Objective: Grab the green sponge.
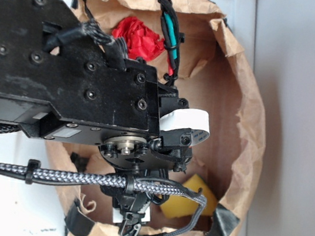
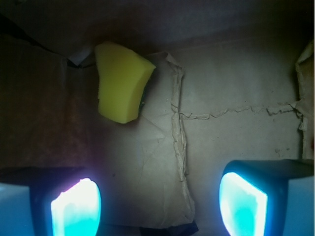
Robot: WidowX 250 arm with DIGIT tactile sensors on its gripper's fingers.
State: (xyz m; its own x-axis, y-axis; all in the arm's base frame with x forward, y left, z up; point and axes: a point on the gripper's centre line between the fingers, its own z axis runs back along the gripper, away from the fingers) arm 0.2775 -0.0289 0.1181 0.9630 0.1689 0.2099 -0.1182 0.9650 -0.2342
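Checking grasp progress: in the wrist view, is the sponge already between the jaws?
No. The yellow sponge lies on the brown paper ahead of the open gripper, with nothing between its jaws.

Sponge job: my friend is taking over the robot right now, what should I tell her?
Tool: open, holding nothing, both fingers apart over the brown paper floor of the bag.
Small yellow foam wedge sponge: lying on the paper near the bag's wall, ahead of the tool and off to one side, untouched.
Crumpled red paper ball: at the bag's other end; leave it.
Done: tool is inside the bag.
Left: line up over the sponge, lower, close, lift.
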